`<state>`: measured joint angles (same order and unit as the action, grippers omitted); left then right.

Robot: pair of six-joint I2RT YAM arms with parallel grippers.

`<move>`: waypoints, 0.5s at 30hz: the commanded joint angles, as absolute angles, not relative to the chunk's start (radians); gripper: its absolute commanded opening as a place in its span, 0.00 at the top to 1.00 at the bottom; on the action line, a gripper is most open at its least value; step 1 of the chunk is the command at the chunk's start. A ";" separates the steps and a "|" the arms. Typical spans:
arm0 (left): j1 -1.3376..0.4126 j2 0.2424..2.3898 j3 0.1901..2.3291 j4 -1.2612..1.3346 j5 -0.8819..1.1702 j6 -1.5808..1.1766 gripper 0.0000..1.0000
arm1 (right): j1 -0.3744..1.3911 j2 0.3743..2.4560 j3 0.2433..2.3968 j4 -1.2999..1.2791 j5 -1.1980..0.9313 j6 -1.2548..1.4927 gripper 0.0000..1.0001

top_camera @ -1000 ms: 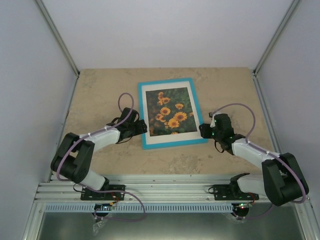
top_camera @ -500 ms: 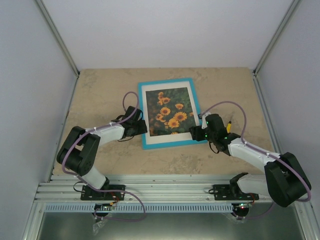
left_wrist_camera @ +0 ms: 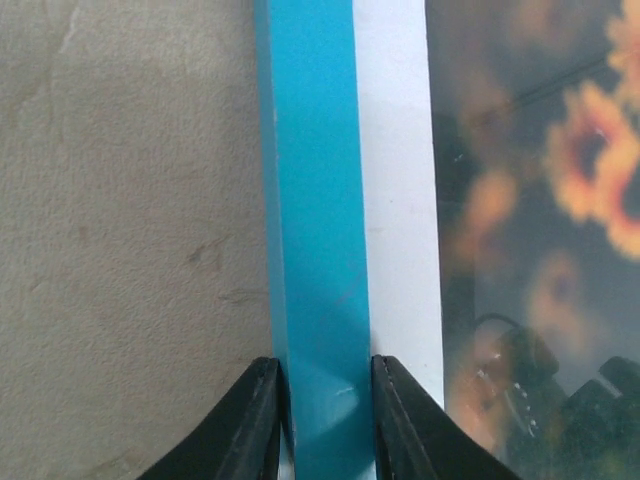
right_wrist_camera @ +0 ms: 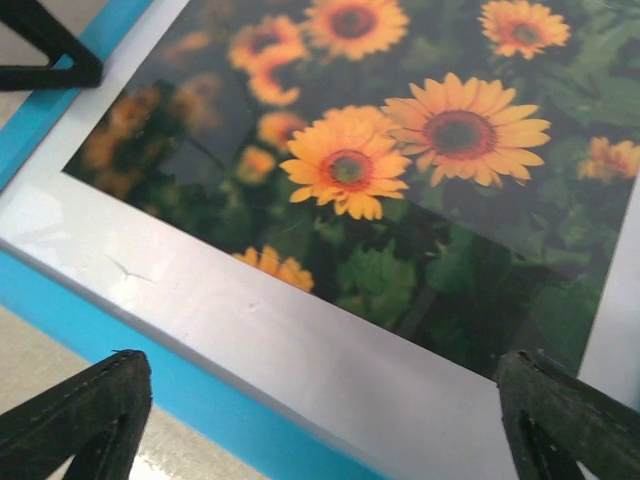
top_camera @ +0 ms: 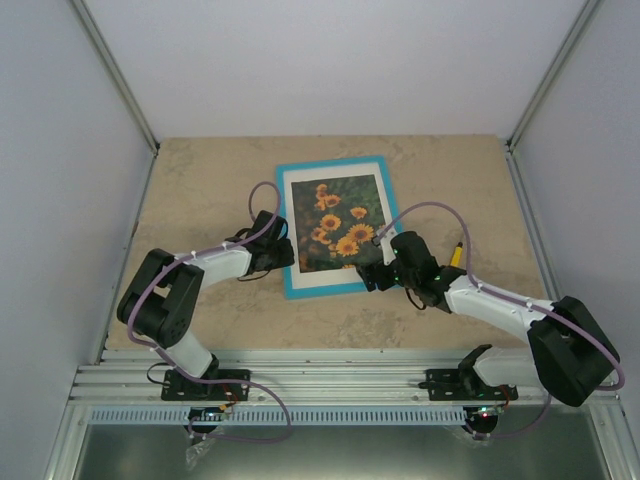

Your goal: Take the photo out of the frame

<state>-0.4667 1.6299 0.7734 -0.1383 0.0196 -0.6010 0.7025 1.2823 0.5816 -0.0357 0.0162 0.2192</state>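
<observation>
The frame (top_camera: 330, 165) lies face up on the table, with a turquoise border round a white mat. Inside the mat, under glass, is the photo (top_camera: 338, 222) of orange sunflowers on dark leaves. My left gripper (top_camera: 288, 252) is at the frame's left side. In the left wrist view its gripper (left_wrist_camera: 328, 420) is closing across the blue frame (left_wrist_camera: 315, 200) bar, one finger on each side, with the photo (left_wrist_camera: 540, 250) blurred at right. My right gripper (top_camera: 372, 275) hovers wide open over the lower right of the frame (right_wrist_camera: 241, 406). Below the right gripper (right_wrist_camera: 320, 420) are the mat and the photo (right_wrist_camera: 400, 200).
The white mat (right_wrist_camera: 300, 340) runs between the blue border and the print. The beige stone-look table (top_camera: 200, 190) surrounds the frame. White walls close in the back and both sides. An aluminium rail (top_camera: 330, 385) runs along the near edge by the arm bases.
The left gripper is closing on the frame's left border. The right arm has swung left from beside the frame to over its lower right part, and its jaws have opened wide.
</observation>
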 commanded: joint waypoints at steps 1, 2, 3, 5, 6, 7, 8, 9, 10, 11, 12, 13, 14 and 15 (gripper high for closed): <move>-0.471 1.664 0.787 -0.157 0.018 -0.590 0.79 | 0.757 1.276 0.621 -0.045 0.087 0.143 0.02; -0.470 1.664 0.789 -0.159 0.018 -0.589 0.82 | 0.769 1.274 0.625 -0.046 0.091 0.129 0.02; -0.470 1.660 0.791 -0.161 0.017 -0.589 0.85 | 0.783 1.273 0.629 -0.047 0.090 0.116 0.02; -0.471 1.649 0.794 -0.169 0.013 -0.587 0.88 | 0.814 1.270 0.639 -0.054 0.101 0.080 0.02; -0.470 1.641 0.796 -0.173 0.010 -0.586 0.90 | 0.830 1.270 0.645 -0.060 0.111 0.070 0.02; -0.471 1.633 0.798 -0.178 0.009 -0.586 0.92 | 0.851 1.270 0.649 -0.063 0.120 0.051 0.02; -0.471 1.623 0.800 -0.181 0.008 -0.585 0.93 | 0.865 1.270 0.655 -0.068 0.129 0.040 0.02; -0.470 1.615 0.802 -0.186 0.008 -0.586 0.94 | 0.881 1.270 0.657 -0.071 0.142 0.030 0.02; -0.471 1.606 0.804 -0.190 0.009 -0.587 0.95 | 0.893 1.269 0.658 -0.070 0.148 0.017 0.02; -0.471 1.596 0.806 -0.195 0.009 -0.585 0.96 | 0.910 1.267 0.657 -0.069 0.157 0.009 0.02; -0.471 1.586 0.810 -0.202 0.008 -0.585 0.96 | 0.927 1.266 0.655 -0.067 0.169 0.006 0.02; -0.470 1.577 0.813 -0.206 0.007 -0.583 0.97 | 0.948 1.264 0.652 -0.064 0.187 -0.008 0.02; -0.471 1.565 0.815 -0.211 0.006 -0.580 0.97 | 0.972 1.262 0.649 -0.060 0.207 -0.029 0.02; -0.471 1.553 0.817 -0.216 0.007 -0.575 0.98 | 0.994 1.265 0.647 -0.060 0.233 -0.044 0.02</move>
